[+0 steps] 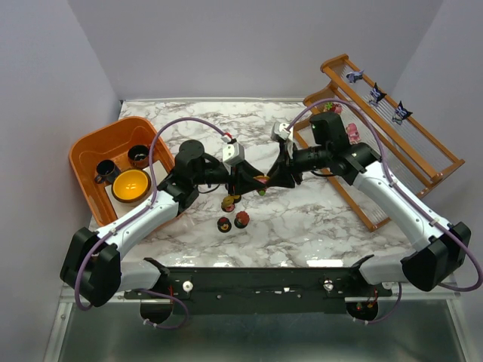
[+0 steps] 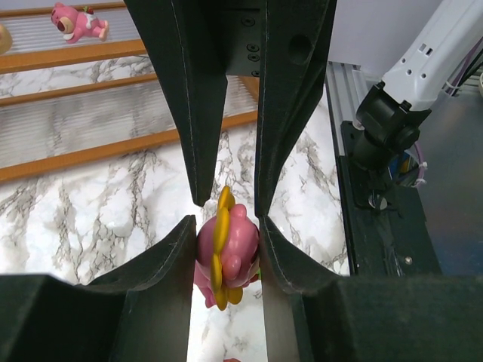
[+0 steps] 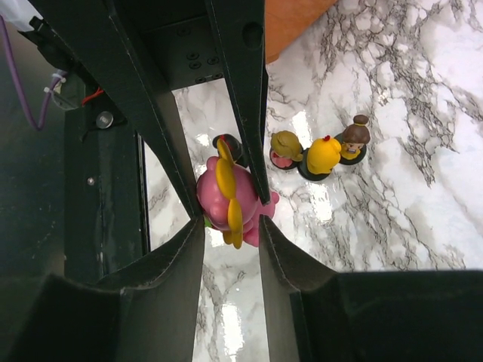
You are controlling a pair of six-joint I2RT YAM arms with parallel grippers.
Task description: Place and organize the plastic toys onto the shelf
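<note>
Grip confirmed on the left: the left fingers (image 2: 170, 260) are clamped on the pink toy (image 2: 235, 245), held up over the middle of the marble tabletop (image 1: 317, 219). We see the right fingers (image 3: 181, 264) flanking it from the opposite side, but whether they pinch it we cannot tell. Below stand four more toys (image 3: 323, 157); a pink bear toy (image 2: 75, 21) sits on the shelf (image 2: 75, 55).

No readable text, label or number anywhere.
</note>
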